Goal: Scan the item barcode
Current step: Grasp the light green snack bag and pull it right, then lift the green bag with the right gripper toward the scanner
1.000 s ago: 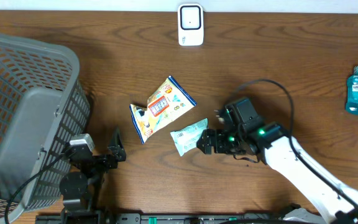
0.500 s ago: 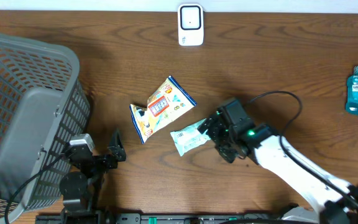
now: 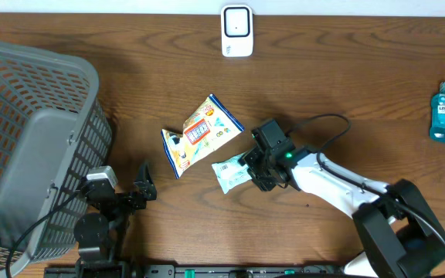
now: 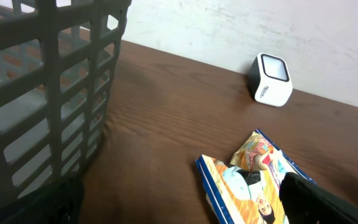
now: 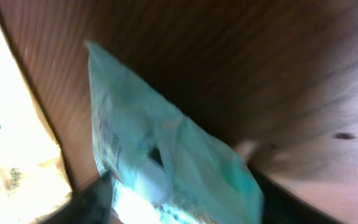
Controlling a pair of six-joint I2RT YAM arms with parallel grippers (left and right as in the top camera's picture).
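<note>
My right gripper [image 3: 251, 167] at the teal packet [image 3: 230, 173]

The packet lies flat on the table [image 3: 346, 85], just beside the snack bag [image 3: 202, 133] and well apart from the scanner [image 3: 237, 31] at the far edge. In my right wrist view the packet's end sits between my two dark fingers [image 5: 92, 202], one on each side of it; whether they clamp it yet I cannot tell, as the picture is blurred. My left gripper [image 3: 147, 185] hovers well above the table near the basket [image 3: 52, 58], jaws spread wide with nothing between them, facing the snack bag. A blue bottle [image 3: 444, 113] stands at the table's right edge.
</note>
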